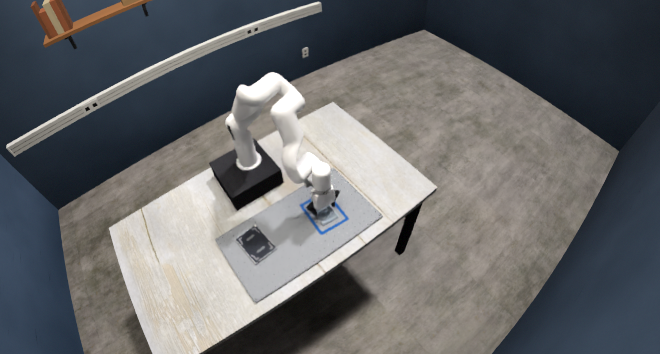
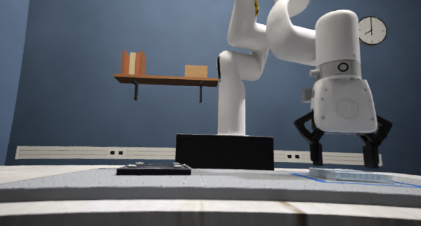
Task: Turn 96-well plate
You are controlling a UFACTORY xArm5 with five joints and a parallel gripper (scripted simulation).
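The clear 96-well plate [image 2: 350, 174] [image 1: 324, 216] lies flat on the grey mat inside a blue outlined square, at the right. It also shows in the overhead view [image 1: 327, 215], partly hidden by the gripper. My gripper [image 2: 344, 162] is open and hangs straight down just above the plate, its fingertips a little above the plate's top, spread over it. The black plate nest N1 [image 2: 154, 169] sits on the mat to the left and holds no plate; it shows in the overhead view [image 1: 255, 244] too. I cannot see the plate's cut-off corner.
The grey mat [image 1: 299, 236] lies on a pale wooden table. The arm's black base block [image 1: 245, 176] stands behind the mat. A wall shelf [image 2: 166, 79] and a clock [image 2: 372, 30] are far behind.
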